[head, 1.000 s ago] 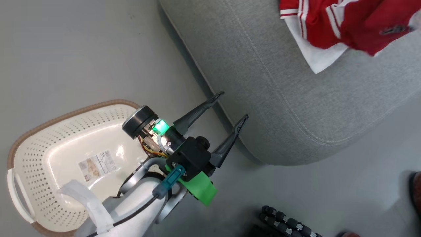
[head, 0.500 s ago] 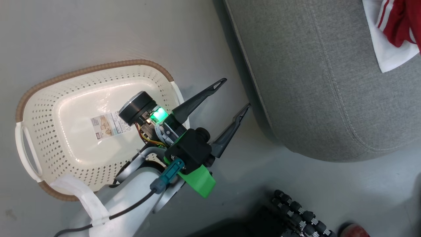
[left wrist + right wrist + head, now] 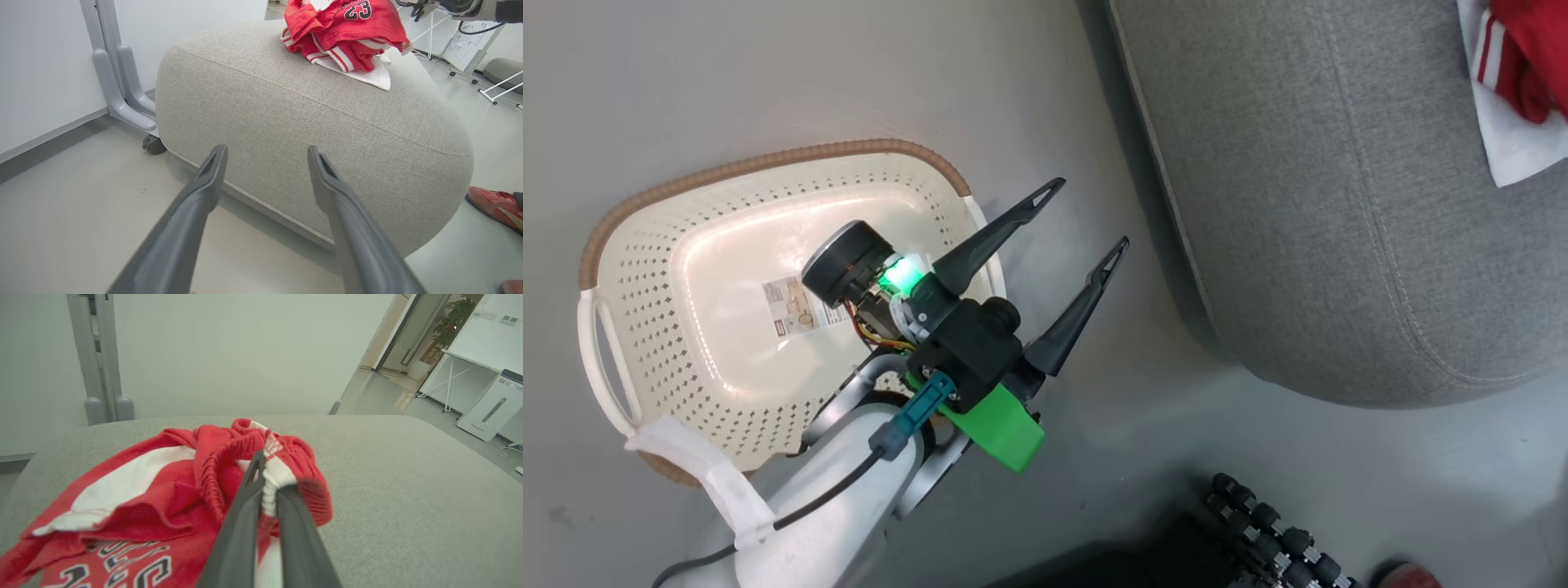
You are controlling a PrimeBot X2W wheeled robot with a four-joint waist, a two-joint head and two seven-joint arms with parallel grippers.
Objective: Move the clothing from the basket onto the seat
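Observation:
The cream basket [image 3: 645,269] lies on the floor at the left, holding nothing but the paper label [image 3: 796,306] on its bottom. My left gripper [image 3: 1088,214] hangs open over the floor between the basket and the grey seat [image 3: 1323,204]. In the left wrist view this gripper [image 3: 266,151] points at the side of the seat [image 3: 310,122], fingers wide apart. The red and white clothing [image 3: 347,36] is piled on top of the seat. My right gripper [image 3: 267,477] is shut on a bunched red and white fold of the clothing [image 3: 163,490], which rests on the seat [image 3: 408,490].
A person's red shoe [image 3: 494,204] stands on the floor by the seat's right end. A black ribbed part [image 3: 1258,523] sits at the head view's bottom edge. A grey wheeled stand [image 3: 122,81] stands against the wall behind the seat. White tables and a white appliance [image 3: 486,412] lie farther off.
The head camera has swung left, so the basket shows in full and the clothing has slid to the picture's right edge. My left gripper stays open beside the basket.

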